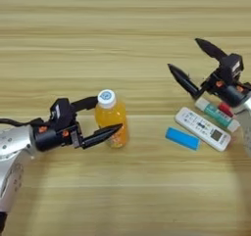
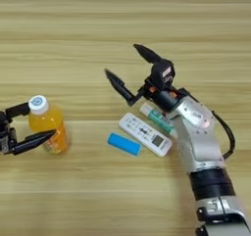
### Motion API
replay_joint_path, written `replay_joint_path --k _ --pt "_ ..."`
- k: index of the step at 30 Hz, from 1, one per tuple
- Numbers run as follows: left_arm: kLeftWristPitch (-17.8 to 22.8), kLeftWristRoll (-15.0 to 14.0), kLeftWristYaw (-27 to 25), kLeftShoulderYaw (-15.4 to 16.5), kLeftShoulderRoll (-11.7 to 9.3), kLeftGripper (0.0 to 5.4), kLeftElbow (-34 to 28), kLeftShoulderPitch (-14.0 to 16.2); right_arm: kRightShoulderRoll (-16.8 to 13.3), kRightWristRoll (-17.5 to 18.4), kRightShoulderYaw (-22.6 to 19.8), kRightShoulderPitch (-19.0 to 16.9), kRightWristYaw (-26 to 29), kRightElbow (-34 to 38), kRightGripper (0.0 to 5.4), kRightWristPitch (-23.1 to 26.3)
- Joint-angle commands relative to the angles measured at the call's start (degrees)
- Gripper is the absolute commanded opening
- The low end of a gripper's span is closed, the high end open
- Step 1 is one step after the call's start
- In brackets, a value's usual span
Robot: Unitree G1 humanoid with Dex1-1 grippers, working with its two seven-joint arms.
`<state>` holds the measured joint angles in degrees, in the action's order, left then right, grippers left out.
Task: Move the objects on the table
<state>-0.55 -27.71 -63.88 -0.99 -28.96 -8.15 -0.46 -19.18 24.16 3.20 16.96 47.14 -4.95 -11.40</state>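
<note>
Nearest, left gripper [image 1: 104,116] closed round the upright orange-juice bottle [image 1: 112,118], one finger behind, one in front, bottle apparently on the table [image 1: 122,29]: grasp judged made, move still to come. Next, blue block [image 1: 182,138], white remote control [image 1: 203,128], white-and-green tube [image 1: 216,113] lying together at right, untouched. Farthest, right gripper [image 2: 128,63], fingers spread wide, empty, above them.

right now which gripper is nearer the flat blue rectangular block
Right. The right gripper hangs open a short way behind the flat blue rectangular block; the left gripper is far to its left, fingers around the small orange-juice bottle.
</note>
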Motion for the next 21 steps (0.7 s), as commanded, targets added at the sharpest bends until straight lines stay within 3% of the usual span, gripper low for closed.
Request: replay_joint_path --k 1,5,8,13,21 --pt "0.6 -0.8 -1.4 -1.2 -0.3 3.49 -1.9 -3.7 -6.0 4.1 1.7 -2.3 9.7 6.2 5.40 7.0" --pt "0.8 -0.1 -2.7 -2.9 -0.4 3.49 -1.8 -5.6 -11.1 4.0 4.2 -3.0 17.7 9.4 5.40 11.7" --pt "1.3 0.2 -3.5 -3.9 -0.7 3.49 -2.1 -6.4 -12.8 3.6 5.5 -2.4 20.9 10.3 5.40 14.0" --pt "2.0 0.3 -3.8 -4.9 -0.7 3.49 -2.8 -7.7 -13.0 3.0 7.0 -0.8 23.5 10.4 5.40 16.6" --pt "2.4 0.4 -4.5 -6.6 0.2 3.49 -2.0 -10.4 -10.4 0.1 9.9 0.9 22.6 9.6 5.40 17.1"
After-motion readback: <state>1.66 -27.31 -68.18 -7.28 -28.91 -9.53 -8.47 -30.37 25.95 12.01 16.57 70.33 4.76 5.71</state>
